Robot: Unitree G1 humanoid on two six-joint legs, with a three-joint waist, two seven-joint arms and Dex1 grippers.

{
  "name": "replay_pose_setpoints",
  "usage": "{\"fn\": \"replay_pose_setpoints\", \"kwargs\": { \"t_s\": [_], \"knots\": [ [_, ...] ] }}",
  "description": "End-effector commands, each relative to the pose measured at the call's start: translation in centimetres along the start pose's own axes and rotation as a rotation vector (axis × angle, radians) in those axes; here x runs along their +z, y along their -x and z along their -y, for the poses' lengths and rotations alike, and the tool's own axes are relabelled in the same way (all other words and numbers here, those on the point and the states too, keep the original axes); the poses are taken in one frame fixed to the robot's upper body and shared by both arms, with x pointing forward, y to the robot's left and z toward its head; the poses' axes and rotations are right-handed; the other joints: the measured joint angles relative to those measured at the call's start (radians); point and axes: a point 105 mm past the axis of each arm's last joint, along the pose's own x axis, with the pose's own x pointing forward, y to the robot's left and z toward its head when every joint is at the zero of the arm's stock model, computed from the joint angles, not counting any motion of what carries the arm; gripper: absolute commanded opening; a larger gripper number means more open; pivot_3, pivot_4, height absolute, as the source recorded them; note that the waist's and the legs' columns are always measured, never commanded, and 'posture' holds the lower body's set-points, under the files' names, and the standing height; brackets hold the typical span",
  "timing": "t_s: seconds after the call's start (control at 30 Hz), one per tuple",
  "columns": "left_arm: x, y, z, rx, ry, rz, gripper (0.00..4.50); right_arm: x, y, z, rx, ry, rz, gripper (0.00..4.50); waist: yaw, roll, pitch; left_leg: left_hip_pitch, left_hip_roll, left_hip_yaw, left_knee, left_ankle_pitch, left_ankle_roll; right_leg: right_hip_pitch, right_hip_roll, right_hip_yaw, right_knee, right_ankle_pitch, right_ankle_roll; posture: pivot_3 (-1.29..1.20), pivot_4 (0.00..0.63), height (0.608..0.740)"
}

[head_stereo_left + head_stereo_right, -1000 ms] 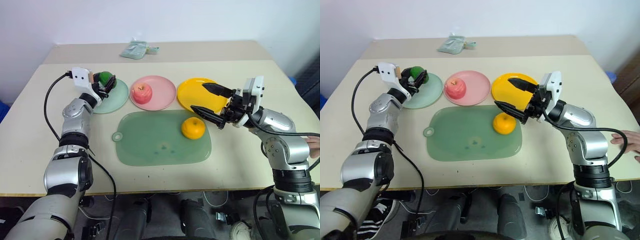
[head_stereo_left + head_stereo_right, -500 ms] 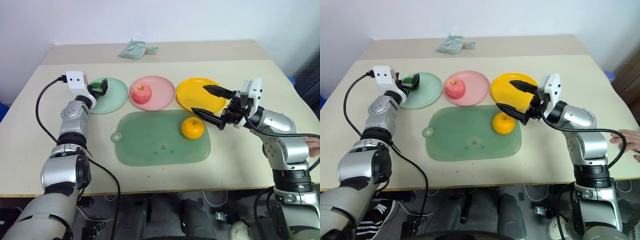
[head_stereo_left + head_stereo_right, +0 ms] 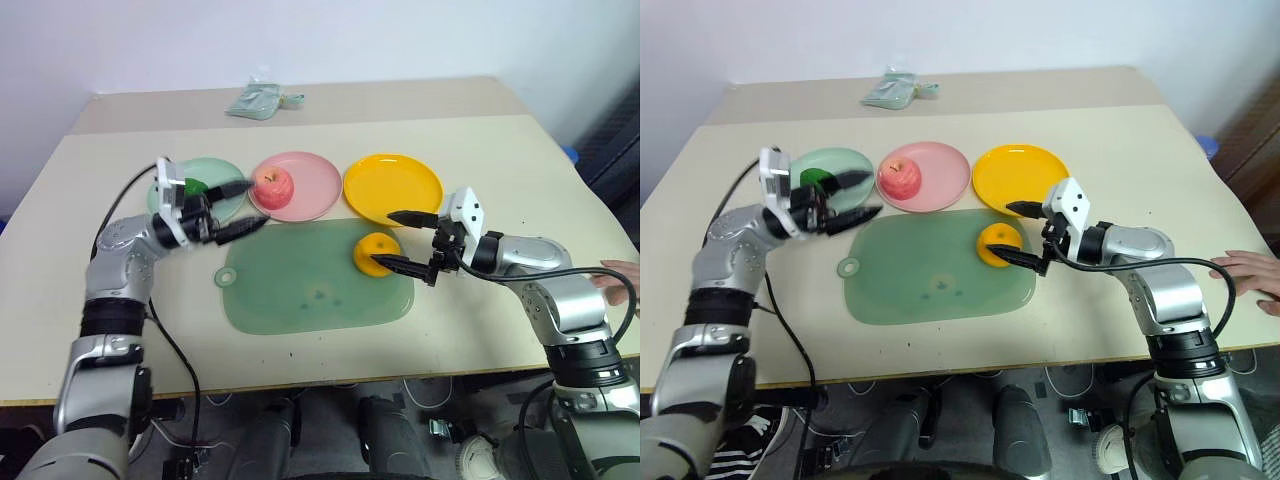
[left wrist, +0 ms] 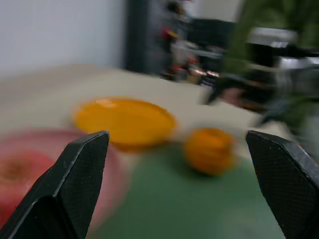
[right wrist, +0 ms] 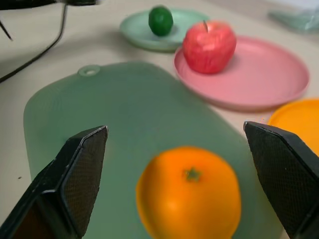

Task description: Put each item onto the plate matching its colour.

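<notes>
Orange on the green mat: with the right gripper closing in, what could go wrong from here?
The orange is round and sits loose on the mat; the open right gripper straddles it, and a finger could nudge it away. The yellow plate lies close behind, so a low carry might clip its rim.

3 round shallow plates stand in a row on the table — mint green plate (image 3: pixel 830 166), pink plate (image 3: pixel 936 172), yellow-orange plate (image 3: pixel 1020 178). The dark green bumpy fruit (image 5: pixel 161 20) sits on the mint green plate. The pink-red apple (image 3: pixel 899 177) stands upright, stem up, on the pink plate, toward its left side. The orange (image 3: pixel 998 243) — round, stem end up — lies off the plates on the translucent green mat (image 3: pixel 930 280), just in front of the yellow-orange plate, which holds nothing.
</notes>
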Motion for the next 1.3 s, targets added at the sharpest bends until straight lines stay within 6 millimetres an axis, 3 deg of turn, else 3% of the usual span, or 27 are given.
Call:
{"fn": "replay_pose_setpoints", "kwargs": {
  "t_s": [0.03, 0.23, 0.53, 0.67, 0.8, 0.93, 1.03, 1.13, 1.3],
  "knots": [
    [0.9, -0.4, 1.5, -0.082, -0.029, -0.05, 4.47, 0.8, -0.7, 0.8, -0.04, 0.013, 0.012, 4.5, 0.004, 0.0, 0.0, 0.0, 0.0, 0.0, 0.0, 0.0, 0.0, 0.0, 0.0, 0.0, 0.0, 0.0, 0.0, 0.0, 0.15, 0.74],
    [-0.2, 0.0, 2.0, -0.091, -0.041, -0.106, 4.47, -0.1, -0.9, 1.0, -0.052, -0.002, -0.022, 4.5, 0.008, 0.0, 0.0, 0.0, -0.001, 0.0, 0.0, 0.0, 0.0, 0.0, -0.001, 0.0, -0.001, 0.0, 0.0, 0.0, 0.15, 0.74],
    [-1.2, -0.3, 1.6, -0.094, -0.072, -0.121, 4.47, -3.7, -0.7, 1.0, -0.051, -0.027, -0.174, 4.5, 0.01, 0.0, 0.0, 0.0, -0.001, 0.0, 0.0, 0.0, 0.0, 0.0, -0.001, 0.0, -0.001, 0.0, 0.0, 0.0, 0.15, 0.74],
    [-1.5, -0.3, 1.5, -0.086, -0.082, -0.116, 4.5, -3.9, -0.6, 1.0, -0.054, 0.009, -0.184, 3.4, 0.01, 0.0, 0.0, 0.0, -0.001, 0.0, 0.0, 0.0, 0.0, 0.0, -0.001, 0.0, -0.001, 0.0, 0.0, 0.0, 0.15, 0.74],
    [-1.2, -0.7, 1.8, -0.089, -0.09, -0.104, 4.5, -1.7, -0.8, 1.9, -0.096, 0.004, -0.071, 3.38, 0.01, 0.0, 0.0, 0.0, -0.001, 0.0, 0.0, 0.0, 0.0, 0.0, -0.001, 0.0, -0.001, 0.0, 0.0, 0.0, 0.15, 0.74],
    [-0.1, -1.4, 1.5, -0.052, -0.114, -0.059, 4.5, 3.6, -1.2, 4.5, -0.216, -0.031, 0.184, 3.38, 0.002, 0.0, 0.0, 0.0, -0.001, 0.001, -0.001, 0.0, 0.0, 0.0, -0.001, 0.001, -0.001, 0.0, 0.0, 0.0, 0.15, 0.74],
    [0.5, -2.2, 1.0, -0.015, -0.147, -0.034, 4.5, 4.6, -1.3, 7.8, -0.393, -0.007, 0.207, 3.38, 0.003, 0.0, 0.0, 0.0, -0.001, 0.001, -0.001, 0.0, -0.001, -0.001, -0.001, 0.001, -0.001, 0.0, 0.0, 0.0, 0.15, 0.74],
    [0.6, -2.9, 0.4, 0.027, -0.184, -0.03, 4.5, 4.1, -1.9, 10.6, -0.568, 0.03, 0.155, 3.38, 0.006, 0.0, 0.0, 0.0, -0.001, 0.001, -0.002, 0.0, -0.001, -0.001, -0.001, 0.001, -0.001, 0.0, 0.0, 0.0, 0.15, 0.74],
    [0.2, -2.7, -0.5, 0.075, -0.212, -0.035, 4.5, 1.3, -3.2, 12.2, -0.641, 0.065, 0.012, 3.38, 0.004, 0.0, 0.0, 0.0, -0.002, 0.002, -0.003, 0.001, -0.001, -0.002, -0.001, 0.002, -0.001, 0.0, 0.0, 0.0, 0.15, 0.74]
  ]
}}
